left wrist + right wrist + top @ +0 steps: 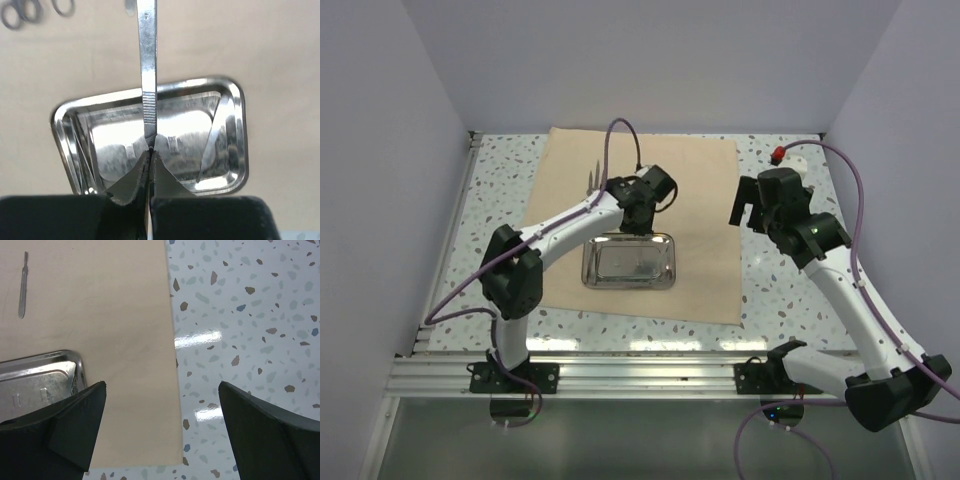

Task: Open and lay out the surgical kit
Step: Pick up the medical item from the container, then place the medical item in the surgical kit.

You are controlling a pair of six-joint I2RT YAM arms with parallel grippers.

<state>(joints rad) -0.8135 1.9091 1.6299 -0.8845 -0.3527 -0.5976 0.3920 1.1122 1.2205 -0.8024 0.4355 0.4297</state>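
The tan cloth wrap [700,230] lies spread flat on the table. On its near middle sits the shiny steel tray [628,262]. My left gripper [635,225] hangs over the tray's far edge. In the left wrist view this gripper [151,150] is shut on a flat, thin metal instrument [147,75] that points away from the camera above the tray [235,130]. Another thin instrument [212,140] leans inside the tray. My right gripper [748,212] is open and empty over the cloth's right edge [170,390]. A scalpel-like instrument [22,285] lies on the cloth.
Ring-handled instruments [20,12] lie on the cloth beyond the tray, seen as small metal pieces [592,180] from above. The red and white piece at the back right is part of my right arm's wrist. White walls enclose the speckled table [790,290] on three sides.
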